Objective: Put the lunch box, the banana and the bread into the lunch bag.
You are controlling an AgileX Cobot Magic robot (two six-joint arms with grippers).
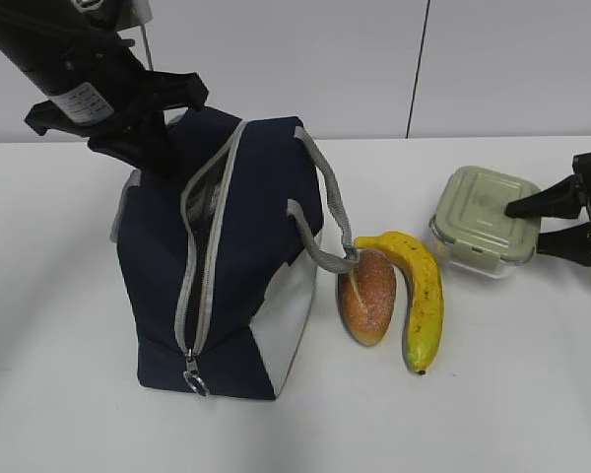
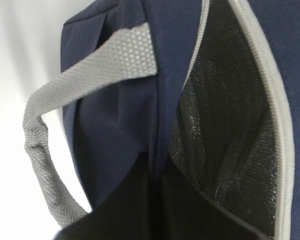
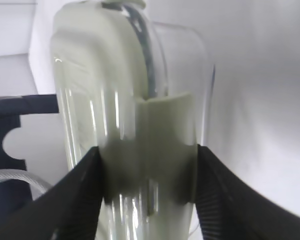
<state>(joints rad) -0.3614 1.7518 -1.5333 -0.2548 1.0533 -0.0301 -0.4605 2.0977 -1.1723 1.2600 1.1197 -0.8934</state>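
Near the white desk's point(image 1: 59, 414) right edge, the right gripper point(image 3: 147, 165) pinches the clear, sage-green-lidded lunch box point(image 1: 485, 223) across its latch, and it could slip if lifted, while the left gripper, pinched shut, holds the navy fabric lunch bag point(image 1: 227, 286) open.

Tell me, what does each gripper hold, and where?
Right fingers straddle the lunch box across its lid and base; grip unconfirmed. Left gripper's hold on the lunch bag is at its top edge.
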